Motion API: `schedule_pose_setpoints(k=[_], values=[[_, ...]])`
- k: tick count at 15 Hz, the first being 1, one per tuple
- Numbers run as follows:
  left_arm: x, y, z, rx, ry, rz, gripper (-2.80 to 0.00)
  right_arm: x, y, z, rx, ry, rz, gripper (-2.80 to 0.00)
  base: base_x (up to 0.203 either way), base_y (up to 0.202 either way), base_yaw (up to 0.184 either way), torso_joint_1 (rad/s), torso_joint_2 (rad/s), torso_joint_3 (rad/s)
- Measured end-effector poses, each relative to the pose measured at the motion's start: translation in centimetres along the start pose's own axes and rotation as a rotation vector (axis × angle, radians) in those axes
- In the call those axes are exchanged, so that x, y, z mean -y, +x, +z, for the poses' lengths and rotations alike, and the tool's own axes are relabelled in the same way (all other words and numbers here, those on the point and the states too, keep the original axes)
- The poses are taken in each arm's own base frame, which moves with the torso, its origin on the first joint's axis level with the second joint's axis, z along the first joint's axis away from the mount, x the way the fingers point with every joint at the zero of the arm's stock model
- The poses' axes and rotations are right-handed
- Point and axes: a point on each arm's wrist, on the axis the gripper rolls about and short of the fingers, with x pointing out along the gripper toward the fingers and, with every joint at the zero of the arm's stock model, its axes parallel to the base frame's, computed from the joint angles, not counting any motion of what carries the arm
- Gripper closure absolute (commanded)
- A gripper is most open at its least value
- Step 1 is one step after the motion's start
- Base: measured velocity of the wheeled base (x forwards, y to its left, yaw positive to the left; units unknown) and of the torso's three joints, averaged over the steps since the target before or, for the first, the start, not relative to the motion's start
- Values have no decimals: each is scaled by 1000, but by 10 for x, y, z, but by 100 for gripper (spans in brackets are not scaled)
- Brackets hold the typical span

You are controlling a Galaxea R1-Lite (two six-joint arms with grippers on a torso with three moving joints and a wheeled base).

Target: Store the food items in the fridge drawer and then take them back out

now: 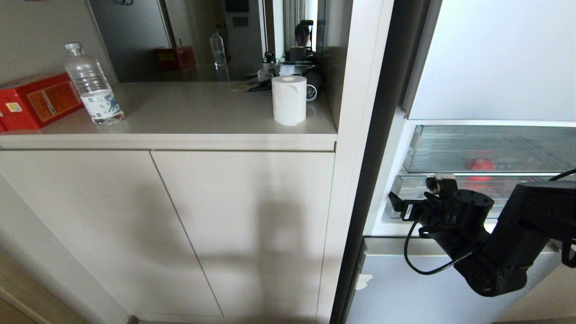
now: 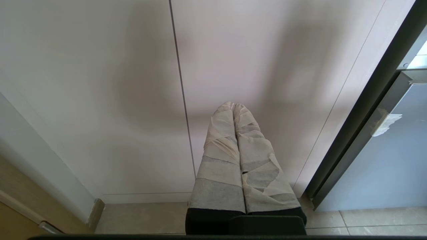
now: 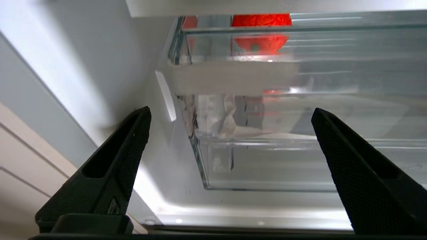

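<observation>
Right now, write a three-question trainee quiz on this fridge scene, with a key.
1. True or false: the right gripper holds a red food item.
2. What stands beside the red box on the counter? A) a water bottle B) a mug C) a pan
3. Fill in: the left gripper is parked in front of the ____ doors.

Key:
1. False. Its jaws stand open and empty in front of the clear fridge drawer; the red item lies inside, behind clear plastic.
2. A, the water bottle.
3. Cabinet; its taped fingers are pressed together.
</observation>
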Motion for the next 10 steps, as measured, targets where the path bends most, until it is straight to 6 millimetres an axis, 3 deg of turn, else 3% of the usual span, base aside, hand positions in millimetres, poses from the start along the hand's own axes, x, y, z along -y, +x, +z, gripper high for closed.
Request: schedule_pose_setpoints(k=[10], values=[[0,0,0,0,0,0,0,-1,12,-8,8,6,1,-280,0,0,0,0,0,0]])
